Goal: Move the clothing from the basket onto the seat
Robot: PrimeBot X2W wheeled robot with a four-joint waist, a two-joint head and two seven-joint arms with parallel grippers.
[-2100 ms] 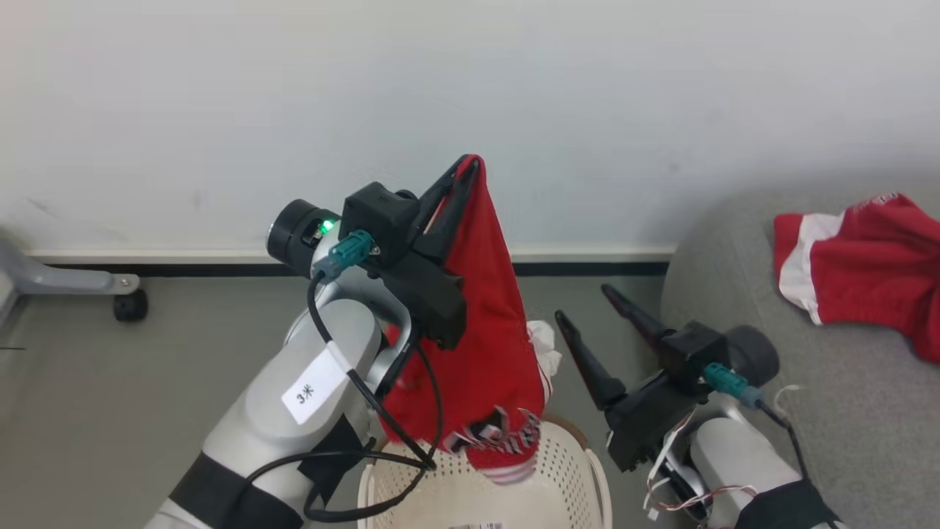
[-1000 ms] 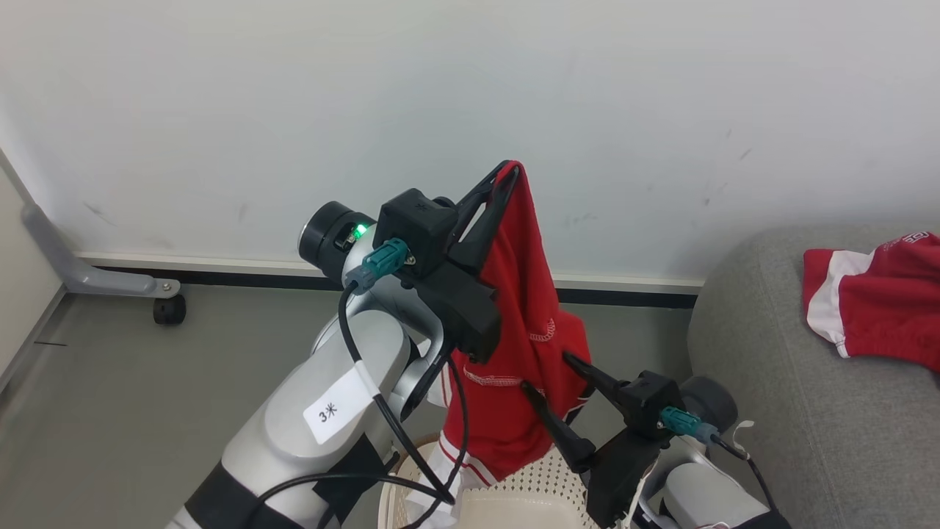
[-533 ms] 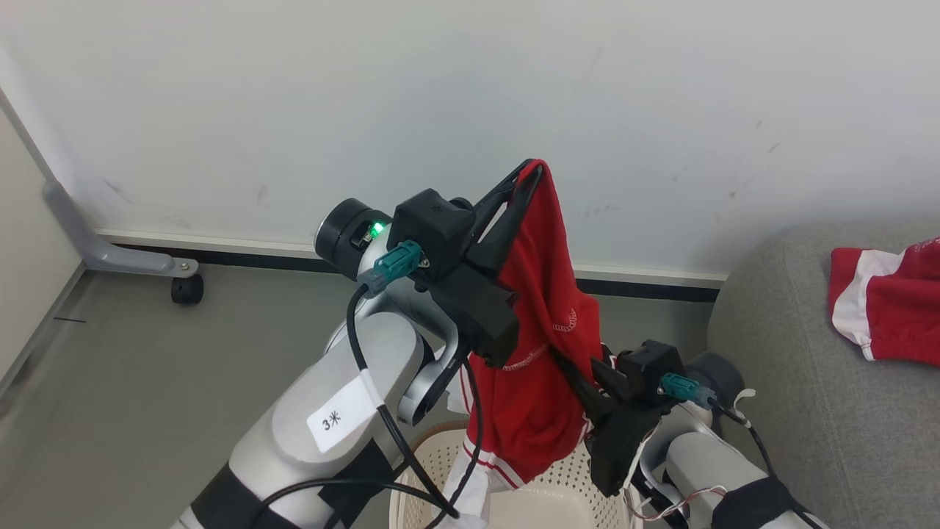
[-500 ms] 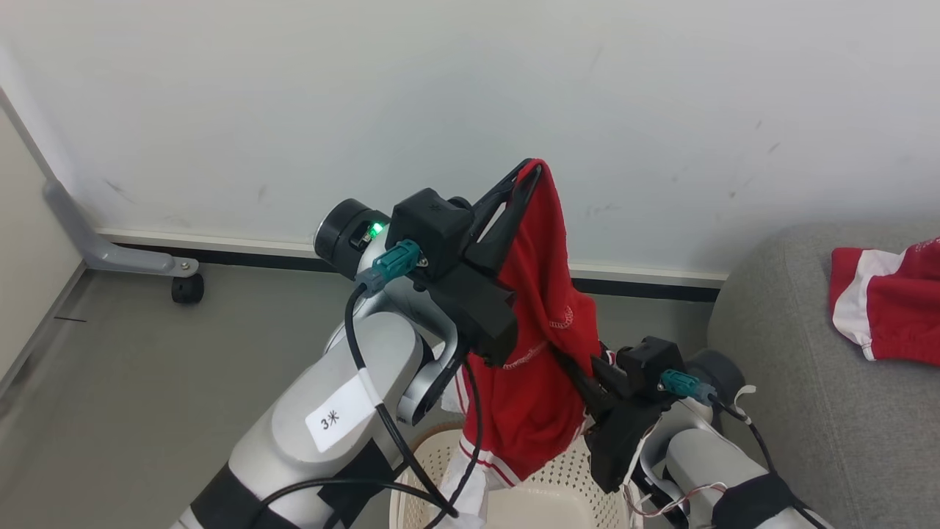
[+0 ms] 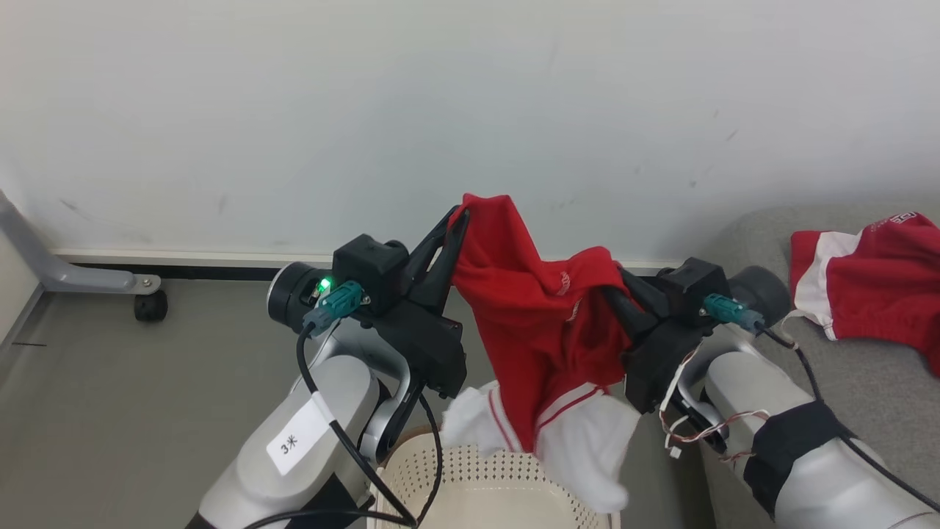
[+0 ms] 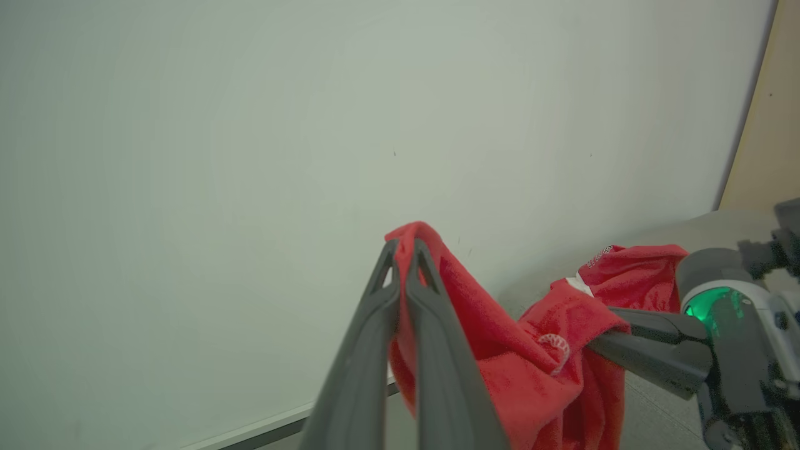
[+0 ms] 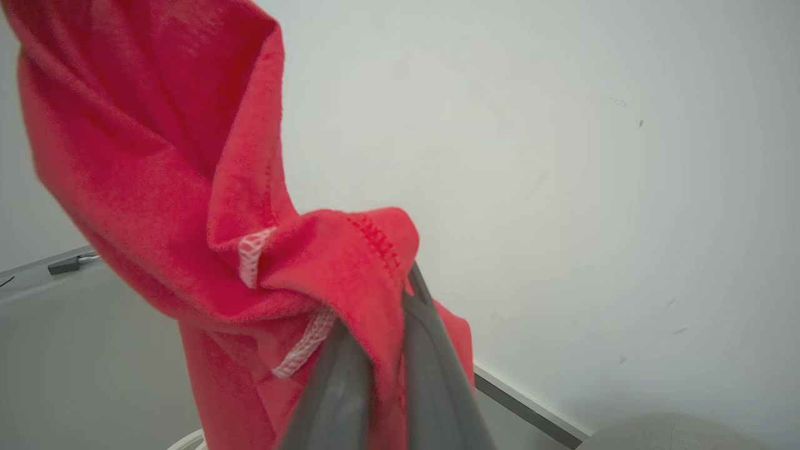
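Note:
A red garment of the clothing (image 5: 536, 323) with white lower panels hangs stretched between my two grippers, above the basket (image 5: 470, 485). My left gripper (image 5: 457, 217) is shut on the garment's upper left corner; in the left wrist view its tips (image 6: 403, 247) pinch a red fold (image 6: 500, 369). My right gripper (image 5: 615, 278) is shut on the garment's right edge; in the right wrist view cloth (image 7: 187, 156) drapes over its fingertips (image 7: 431, 375). A second red and white garment (image 5: 874, 286) lies on the grey seat (image 5: 844, 375) at the right.
A pale wall with a dark baseboard (image 5: 183, 270) runs behind the arms. A grey metal leg on a black caster (image 5: 150, 305) stands on the grey floor at far left. The basket's perforated cream rim sits between my forearms at the bottom edge.
My right gripper has shut on the hanging garment and risen to the right. The left gripper has dropped lower, so the cloth now spreads between both. The camera has shifted too.

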